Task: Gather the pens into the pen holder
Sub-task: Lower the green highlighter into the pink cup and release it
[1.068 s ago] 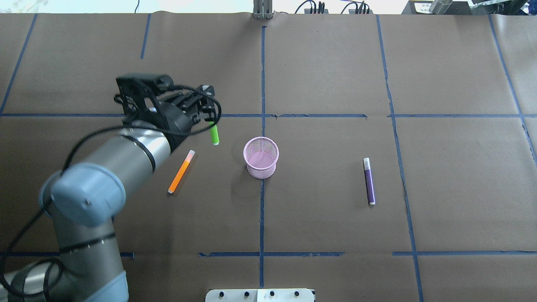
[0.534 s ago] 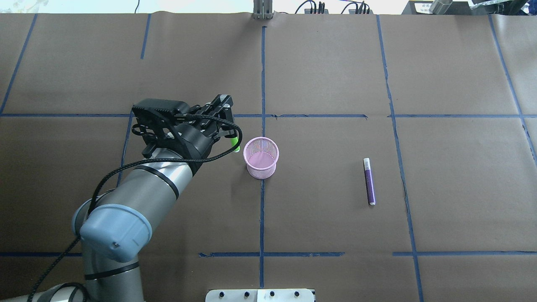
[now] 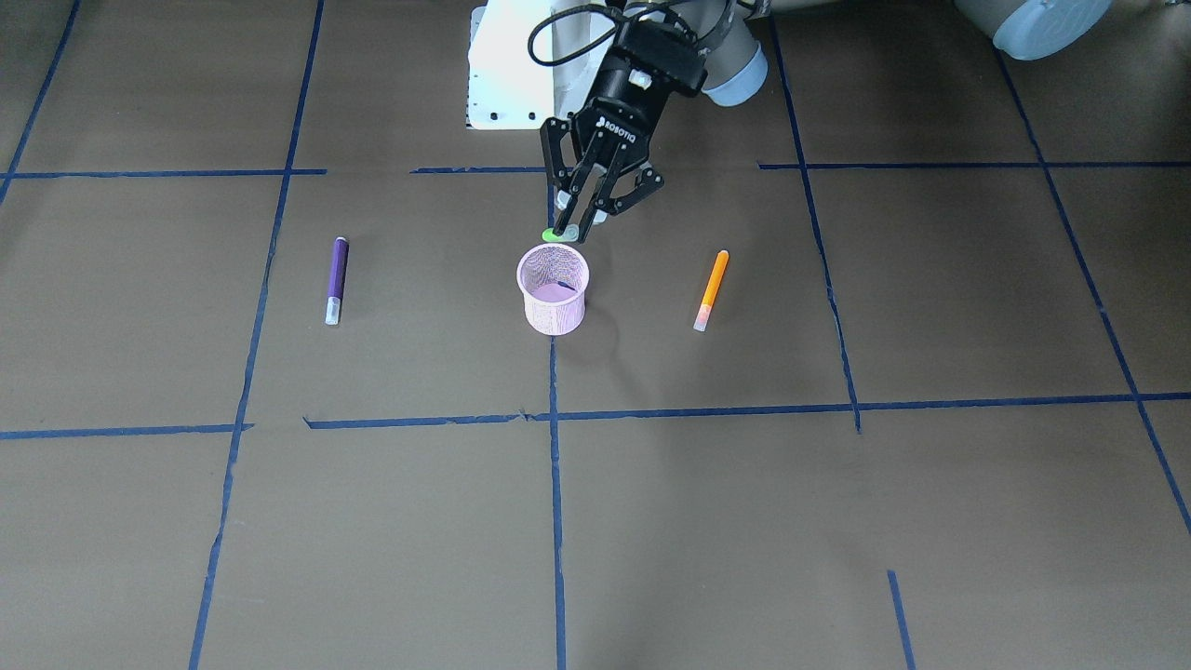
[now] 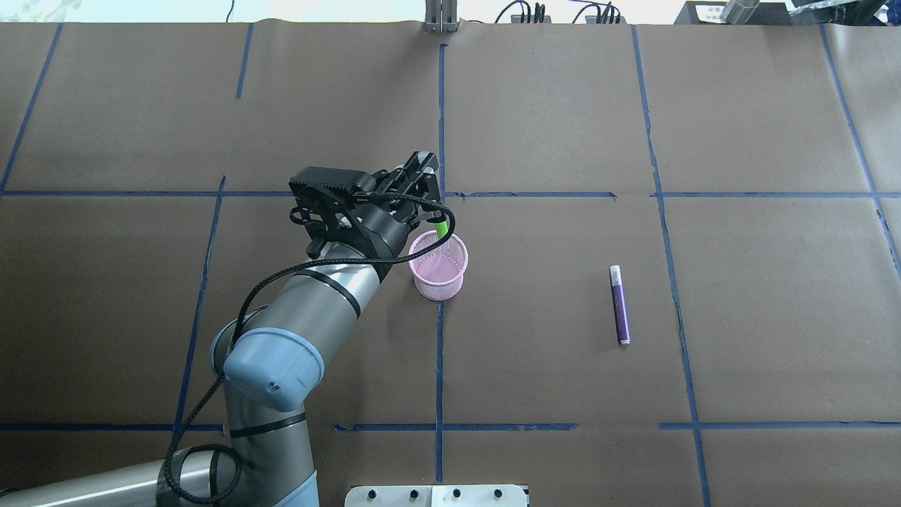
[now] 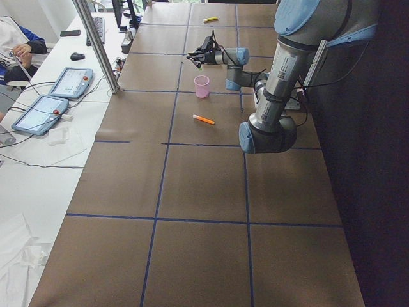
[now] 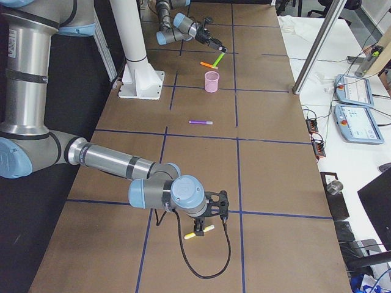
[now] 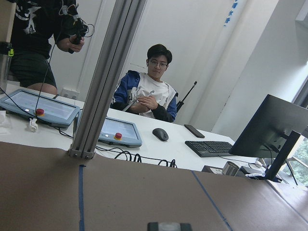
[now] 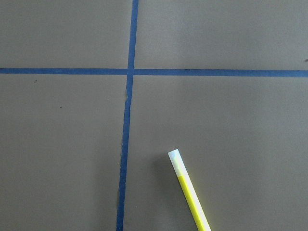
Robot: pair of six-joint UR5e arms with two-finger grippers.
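Since the earlier overhead pictures, the left arm has swung in toward the middle of the table. It has carried the green pen [image 4: 442,229] from near the orange pen [image 3: 710,288] to the rim of the pen holder [image 4: 438,289]. The left gripper [image 4: 433,208] is clamped on the upper part of this pen, which hangs at a slant with its lower end over the cup's edge on the side away from the robot, not yet inside. The step in hand is therefore the drop of the first pen. The next move seems to call for a slight shift to bring the tip squarely over the opening, then some lowering before the fingers let go, so the pen does not catch the rim or tip the light cup. The orange pen lies flat on the table on the robot's left of the cup and the purple pen [image 4: 619,304] on its right, both well apart from it. The right gripper [image 6: 208,207] sits far off above a yellow pen [image 8: 190,197]; whether it is parted or closed cannot be told.
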